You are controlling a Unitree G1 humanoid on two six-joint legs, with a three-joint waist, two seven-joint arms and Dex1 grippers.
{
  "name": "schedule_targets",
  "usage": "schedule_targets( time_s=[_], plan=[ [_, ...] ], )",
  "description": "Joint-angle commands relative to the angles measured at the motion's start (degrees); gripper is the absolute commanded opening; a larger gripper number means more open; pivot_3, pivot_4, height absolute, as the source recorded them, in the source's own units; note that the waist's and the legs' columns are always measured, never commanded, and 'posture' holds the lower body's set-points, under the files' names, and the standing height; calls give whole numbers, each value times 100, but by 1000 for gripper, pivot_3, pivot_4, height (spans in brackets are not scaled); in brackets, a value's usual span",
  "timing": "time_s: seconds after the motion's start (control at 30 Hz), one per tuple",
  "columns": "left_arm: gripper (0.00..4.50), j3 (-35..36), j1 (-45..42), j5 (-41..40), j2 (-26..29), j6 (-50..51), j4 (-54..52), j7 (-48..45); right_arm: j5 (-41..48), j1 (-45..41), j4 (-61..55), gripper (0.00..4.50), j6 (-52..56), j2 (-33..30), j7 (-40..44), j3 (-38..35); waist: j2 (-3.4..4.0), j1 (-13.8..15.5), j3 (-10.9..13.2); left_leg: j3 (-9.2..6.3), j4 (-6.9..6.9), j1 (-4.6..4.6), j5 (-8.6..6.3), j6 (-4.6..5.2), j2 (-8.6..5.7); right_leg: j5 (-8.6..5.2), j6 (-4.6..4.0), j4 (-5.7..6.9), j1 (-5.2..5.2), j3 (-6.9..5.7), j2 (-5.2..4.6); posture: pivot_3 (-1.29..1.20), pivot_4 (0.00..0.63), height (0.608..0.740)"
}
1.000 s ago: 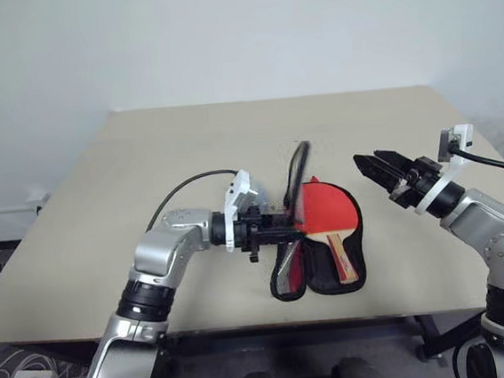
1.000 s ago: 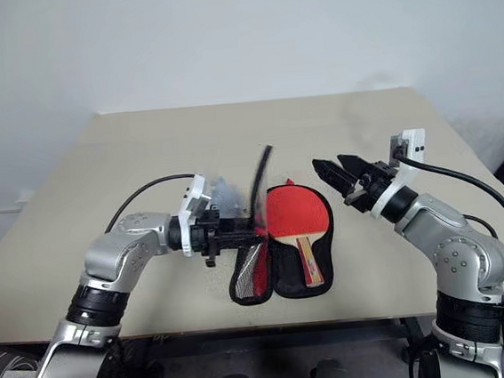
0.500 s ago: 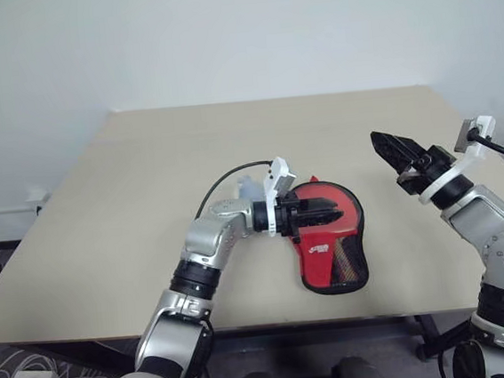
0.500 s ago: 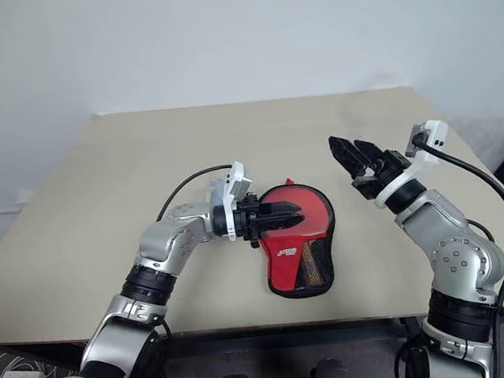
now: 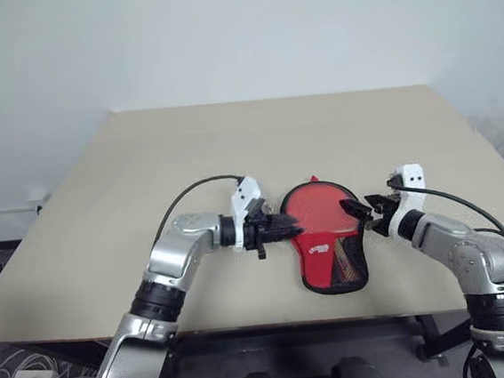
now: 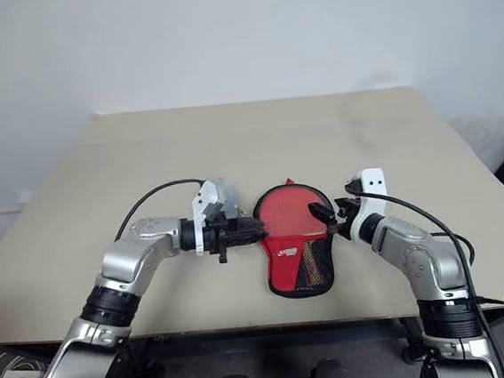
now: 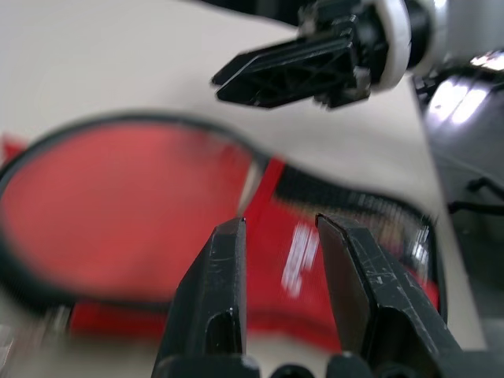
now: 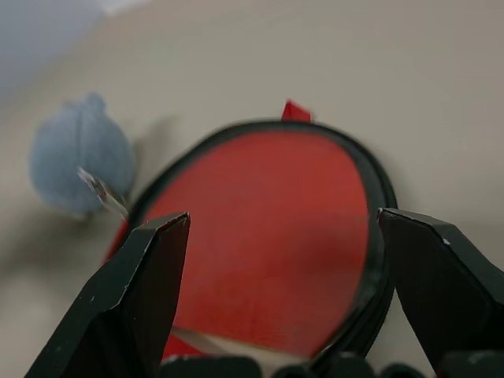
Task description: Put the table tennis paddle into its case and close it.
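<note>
Case (image 5: pixel 329 245) folded shut, flat on table (image 5: pixel 143 173) near front edge. Left gripper (image 5: pixel 293 229) at case's left rim, fingers narrowly parted, nothing clamped. Right gripper (image 5: pixel 359 212) at right rim, fingers spread wide, empty. Paddle visible inside.

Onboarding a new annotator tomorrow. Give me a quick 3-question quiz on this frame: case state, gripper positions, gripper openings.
1. True or false: the case lies folded shut on the table, red side up.
2. Which gripper is at the case's right edge? A) left gripper B) right gripper C) neither
3. Fill in: the gripper with its fingers spread wide, as its own wrist view shows, is the ____ one.

Key:
1. True. The flap is down over the case, and no paddle face shows outside it.
2. B. The left gripper is at the left edge.
3. Right. The left gripper's fingers stand close together with only a narrow gap.
</note>
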Motion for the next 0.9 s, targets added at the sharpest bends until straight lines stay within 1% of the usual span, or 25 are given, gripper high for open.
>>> schedule_targets(
  time_s=[0.03, 0.13, 0.2, 0.4, 0.47, 0.63, 0.77, 0.9],
  plan=[
    [1447, 88, 172, 0, 109, 209, -476, 258, -69, -184, 17, 4130, 40, 61, 80, -5, 0, 4, 0, 1, 0, 0, 0, 0, 0, 0, 0, 0, 0, 1, 0, 0, 0, 716],
    [1447, 19, 355, 26, 148, 309, -665, 386, -114, -280, 146, 4130, 158, 130, 68, -21, 0, 2, 0, 0, 0, 0, 0, 0, 0, 0, 0, 0, 1, -1, 0, 0, 0, 716],
    [1398, -24, 460, 40, 127, 343, -784, 471, -128, -347, 272, 4483, 216, 161, 70, -75, 0, 0, 0, 0, 0, 0, 0, 0, 0, 0, 0, 1, 0, 0, 0, 0, 0, 716],
    [1398, -104, 544, 47, 84, 377, -896, 602, -246, -350, 426, 4492, 410, 59, 7, -206, 0, 0, 0, 0, 0, 0, 0, 0, 0, 0, 0, 1, 0, 0, 0, 0, 0, 716],
    [1398, -120, 565, 21, 100, 378, -922, 603, -192, -283, 393, 4492, 590, -21, -21, -365, 0, 1, 0, 1, 0, 0, 0, 0, 0, 0, 0, 1, 0, 0, 0, 0, 0, 716],
    [1398, -160, 559, 29, 84, 330, -862, 591, 52, 53, -24, 4492, 1012, -293, 103, -748, 0, 3, 0, 0, 0, 0, 0, 0, -2, 0, 0, 0, 2, 0, -1, 0, 0, 716],
    [1398, -217, 532, 56, 20, 298, -828, 606, 349, 415, -406, 4492, 1627, -523, 276, -973, 0, 3, 0, -1, -1, 0, 0, 1, 0, 0, 0, 1, 1, -1, 0, 0, 0, 716],
    [1398, -251, 491, 62, -21, 255, -797, 574, 728, 661, -771, 4492, 2095, -531, 420, -1105, 0, 0, 0, 0, 0, 0, -3, 6, 0, 0, 0, 0, 4, -1, 0, 0, 0, 716]
  ],
)
